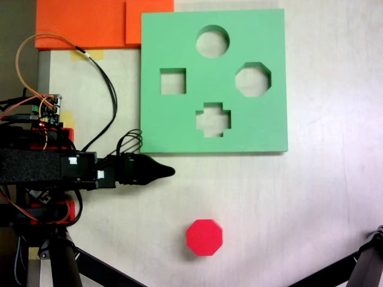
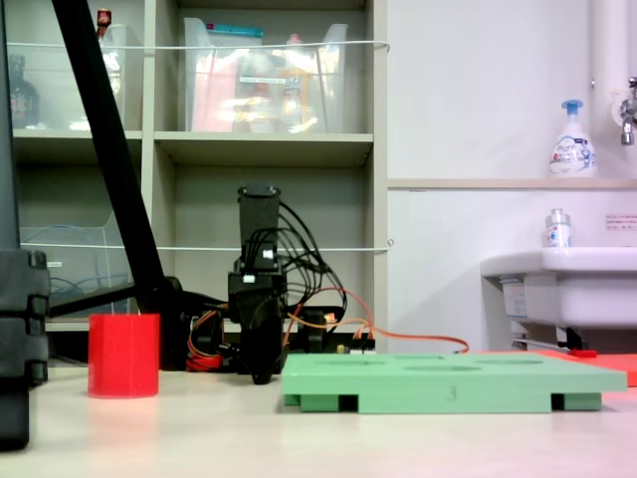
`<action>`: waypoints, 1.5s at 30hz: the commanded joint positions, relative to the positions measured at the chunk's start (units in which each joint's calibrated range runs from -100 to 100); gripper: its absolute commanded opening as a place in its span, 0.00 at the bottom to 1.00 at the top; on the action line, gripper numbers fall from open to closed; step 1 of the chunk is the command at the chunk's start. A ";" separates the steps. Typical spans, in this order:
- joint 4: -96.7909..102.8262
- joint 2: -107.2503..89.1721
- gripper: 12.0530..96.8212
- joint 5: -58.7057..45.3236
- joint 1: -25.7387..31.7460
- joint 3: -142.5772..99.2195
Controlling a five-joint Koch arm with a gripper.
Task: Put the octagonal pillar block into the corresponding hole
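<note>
The red octagonal pillar block [image 1: 204, 237] stands on the bare table, near the bottom edge of a fixed view and well below the green foam board [image 1: 179, 36]. The board's eight-sided hole [image 1: 253, 79] lies near its right edge and holds nothing. My gripper [image 1: 167, 171] reaches in from the left, just below the board's lower left corner and up-left of the block. Its black jaws are part open, though they overlap into one tip from above, and nothing is between them. From the side, the gripper [image 2: 261, 376] points down at the table between the block [image 2: 123, 356] and the board [image 2: 453, 378].
The board also has a round hole [image 1: 212, 41], a square hole [image 1: 172, 81] and a cross-shaped hole [image 1: 213, 119]. Orange foam sheets [image 1: 84, 23] lie at the top left. Loose wires [image 1: 108, 89] loop beside the arm. Black stand legs [image 1: 96, 266] cross the lower corners.
</note>
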 commanded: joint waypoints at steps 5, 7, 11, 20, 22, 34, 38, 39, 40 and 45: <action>-3.78 -0.41 0.43 -0.39 0.15 -1.37; -3.78 -0.41 0.43 -0.39 0.15 -1.37; -3.78 -0.41 0.43 -0.39 0.15 -1.37; -3.78 -0.41 0.43 -0.39 0.15 -1.37; -3.68 -0.41 0.43 -0.39 0.15 -1.37; -4.84 -0.41 0.45 11.14 -3.27 -1.37; 4.21 -0.41 0.43 18.61 -6.01 -1.37; 5.75 -0.41 0.41 18.71 -6.84 -1.37; 6.14 -0.41 0.40 19.24 -7.91 -1.37; -0.80 -0.41 0.37 24.37 -12.31 -1.17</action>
